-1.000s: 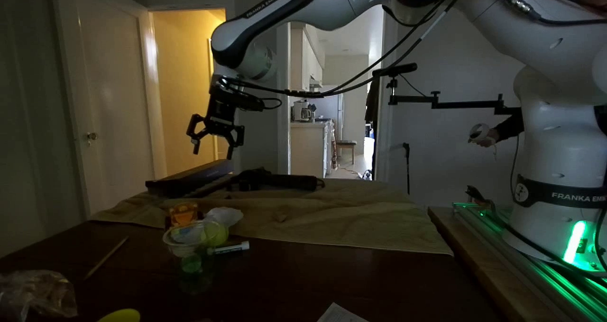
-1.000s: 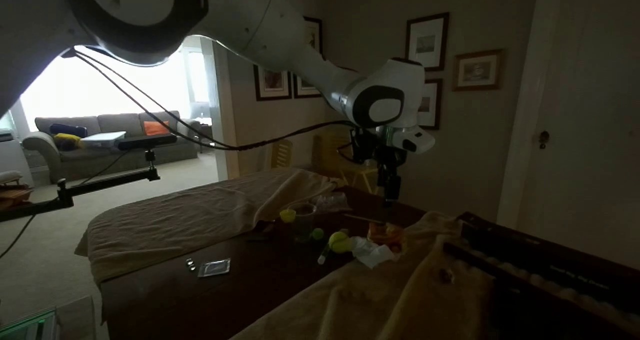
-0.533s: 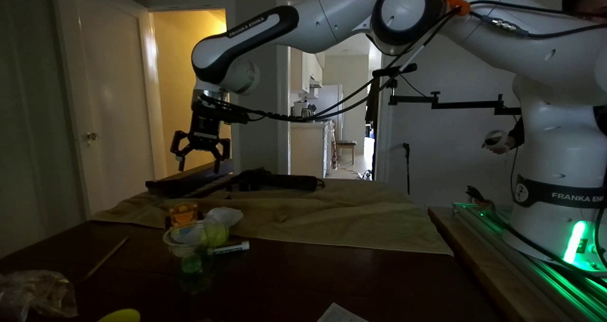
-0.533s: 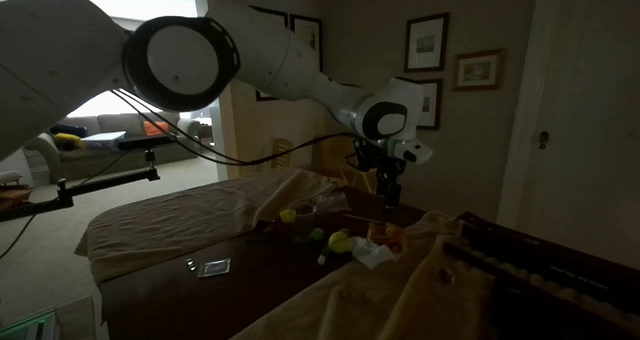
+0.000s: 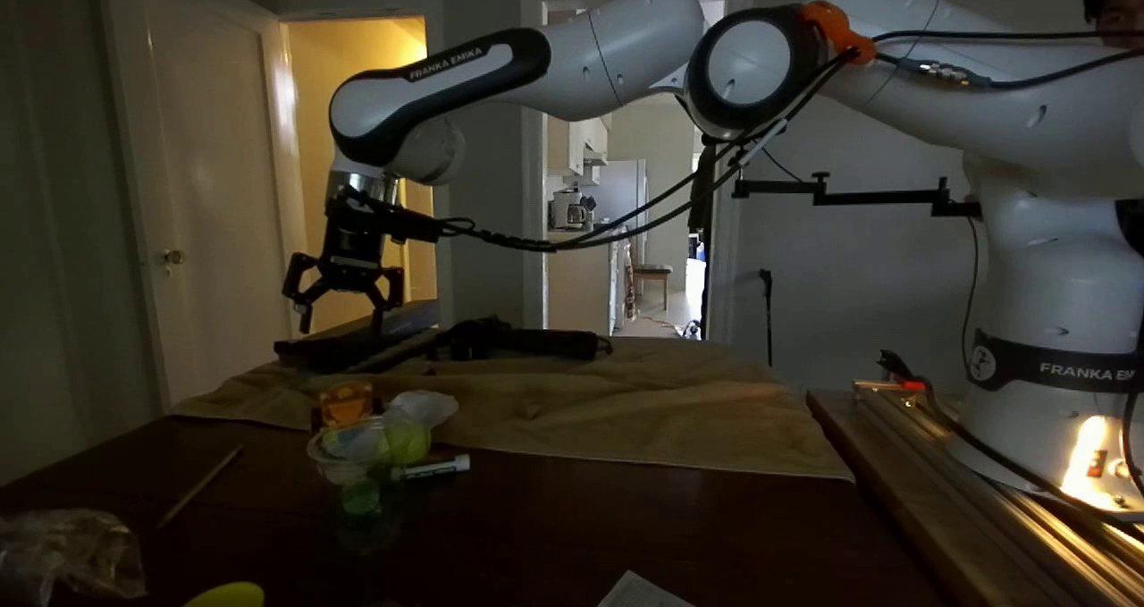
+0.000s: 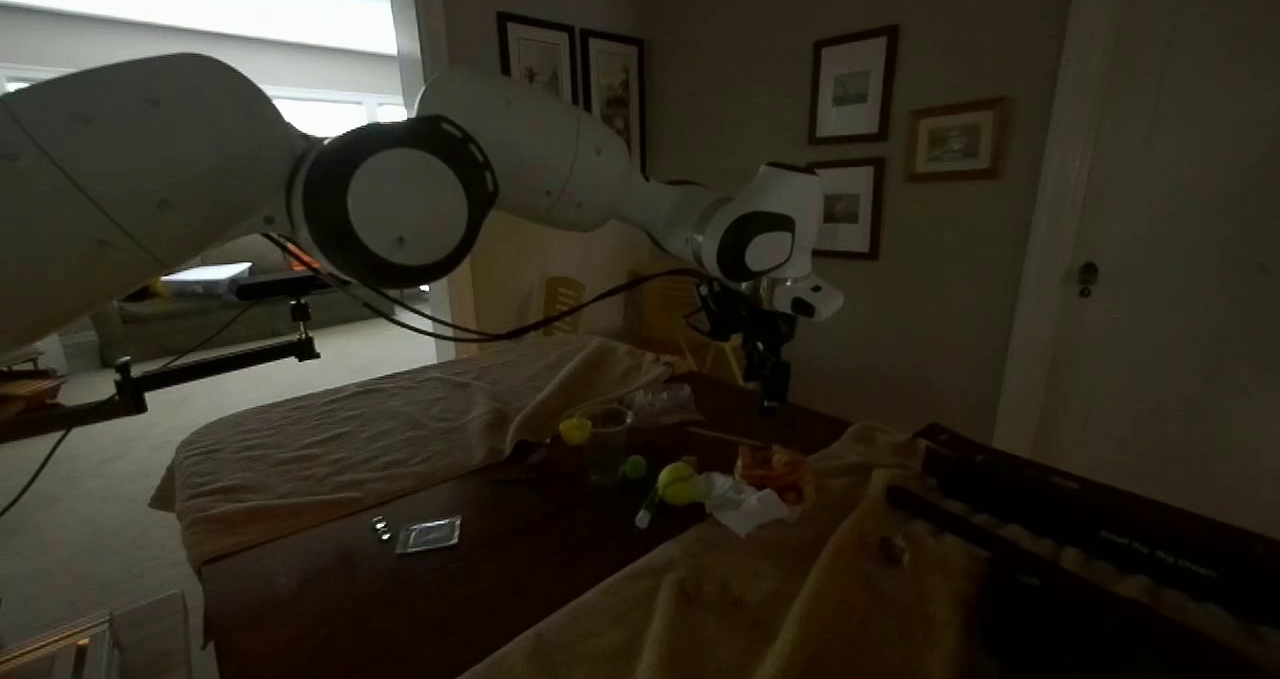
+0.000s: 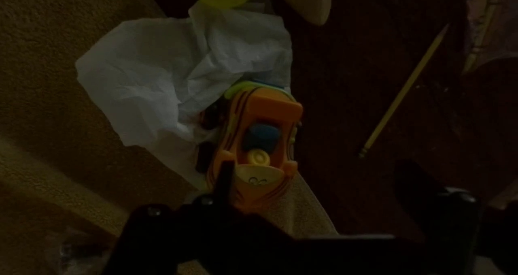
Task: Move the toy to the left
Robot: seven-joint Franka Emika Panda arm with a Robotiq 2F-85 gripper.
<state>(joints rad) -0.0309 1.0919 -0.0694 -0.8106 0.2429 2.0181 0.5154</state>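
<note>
The tool (image 5: 341, 325) hangs above the dark, smooth surface (image 5: 554, 535), released, its two angular black fingers spread wide. In the wrist view, one finger overlaps one end of the toy car (image 7: 261, 137), a rounded, stubby orange body with dark stripes, a blue seat and a yellow ring. The car sits at the edge of a napped tan cloth (image 5: 626, 410) that ripples in soft folds. Against the car's flank lies a crumpled white sheet (image 7: 162, 76), sharply creased; whether it runs beneath the car, I cannot tell. Past the sheet, a yellow-green tennis ball (image 6: 680, 484) sits just beside a cylindrical marker (image 5: 440, 467). A clear, round-rimmed cup (image 5: 329, 471) stands near a small green ball (image 6: 634, 468). A slim, tapered pencil (image 7: 404, 90) lies apart from the car; farther out rests a crinkled transparent bag (image 5: 71, 553).
</note>
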